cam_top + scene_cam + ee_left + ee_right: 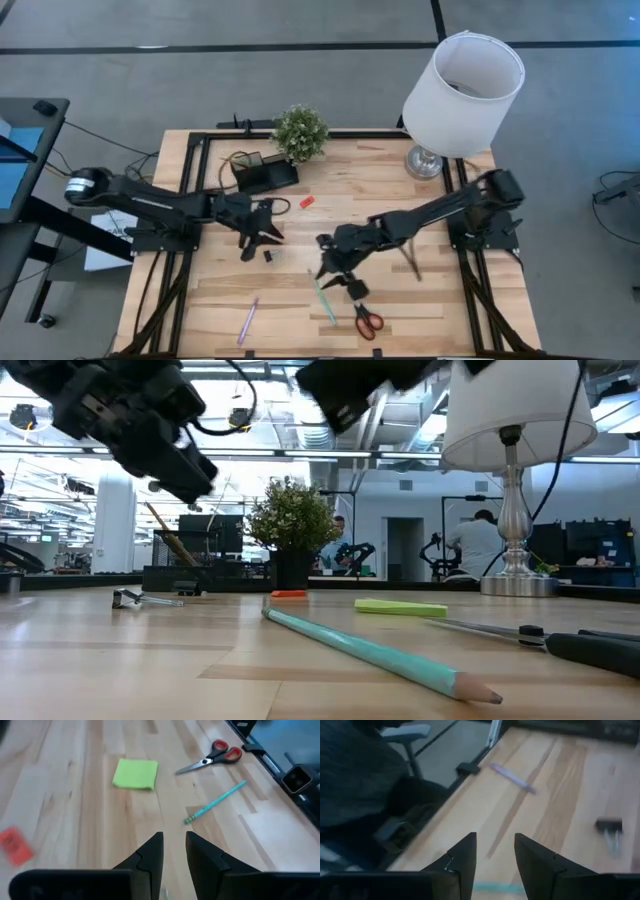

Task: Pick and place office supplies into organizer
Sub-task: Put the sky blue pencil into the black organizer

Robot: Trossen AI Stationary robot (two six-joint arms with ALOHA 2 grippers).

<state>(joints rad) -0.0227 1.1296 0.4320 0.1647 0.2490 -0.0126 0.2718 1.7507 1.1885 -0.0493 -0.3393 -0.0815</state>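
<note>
Organizer [265,177] sits upper left on our bench [420,300], beside a plant [300,132]; a lamp [462,90] stands upper right. Teal pencil [322,296] and scissors [367,320] lie low centre. Left gripper [174,851] jaws narrowly apart, right gripper [495,854] jaws apart, both empty.

Teal pencil [375,650]; red-handled scissors [212,757]; lime-green sticky-note square [135,774].

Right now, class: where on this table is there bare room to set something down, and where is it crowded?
Bare wood lies between the lamp and the right arm, and along the near left edge beside the purple pen. It is crowded mid-table: left gripper, right gripper, teal pencil, scissors, and binder clip.
</note>
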